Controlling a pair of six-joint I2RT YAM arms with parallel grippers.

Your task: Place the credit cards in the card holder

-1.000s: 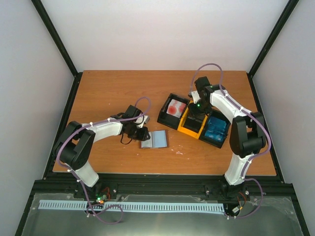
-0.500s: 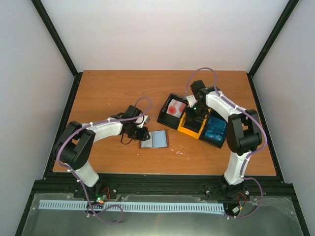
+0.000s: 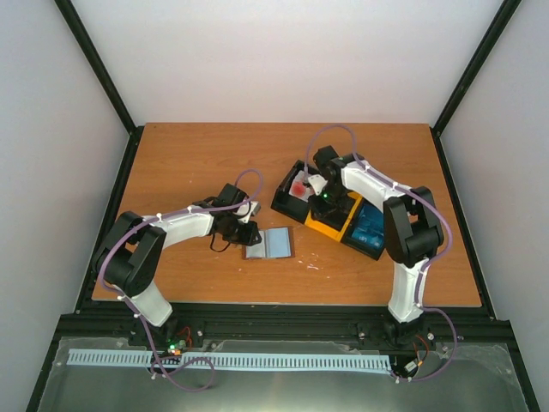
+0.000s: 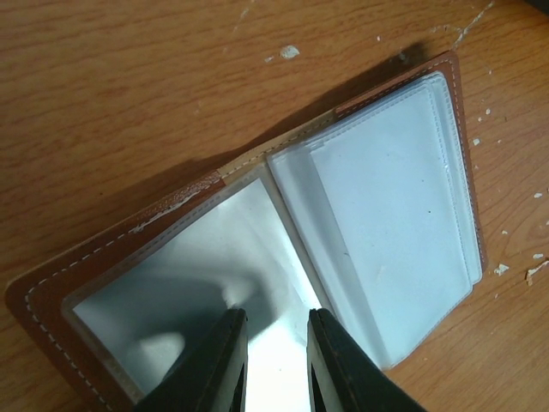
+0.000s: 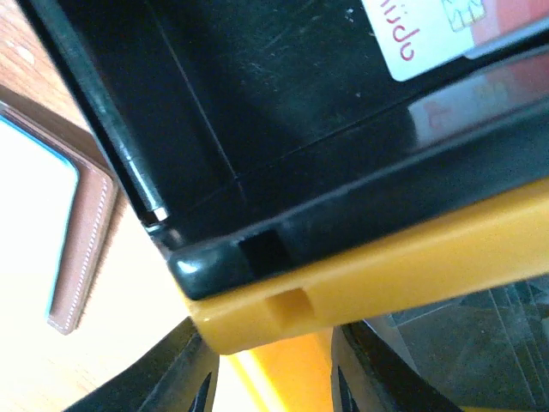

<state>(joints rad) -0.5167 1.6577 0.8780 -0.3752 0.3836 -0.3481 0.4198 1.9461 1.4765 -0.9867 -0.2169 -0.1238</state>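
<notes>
Around the tray: the black and yellow tray [image 3: 324,226] sits on the wooden table [image 3: 197,163], askew to its edges, with three compartments side by side.
Cards: a red and white card [image 5: 446,34] lies in the tray's left compartment, and the blue cards [image 3: 369,225] lie in its right compartment.
Card holder: the card holder [image 3: 268,243] lies open and flat just to the left of the tray and apart from it, pale inside up and brown edge showing all round.
In the way: the tray's black wall and yellow wall stand between my right fingertips and the red and white card. Nothing lies on top of the card holder's clear pockets apart from my own left fingers.
Crumbs: a few white flecks [image 4: 287,53] dot the wood on the card holder's far side.
Left gripper: my left gripper [image 4: 276,322] sits on the side of the card holder away from the tray. Its two fingers are drawn close with a narrow gap over that side's pocket. I cannot tell whether they pinch the sleeve or only rest on it.
Right gripper: my right gripper [image 5: 266,378] is clamped on the tray's yellow wall, one finger on each side, at the corner where it meets the black left compartment.
Left arm pose: my elbow is bent outward away from the tray, and my forearm runs low over the wood toward the card holder.
Right arm pose: my elbow stands high beside the tray's right end. My forearm reaches back across the tray, my wrist is tipped down onto its middle, and a purple cable [image 3: 330,130] loops above.
</notes>
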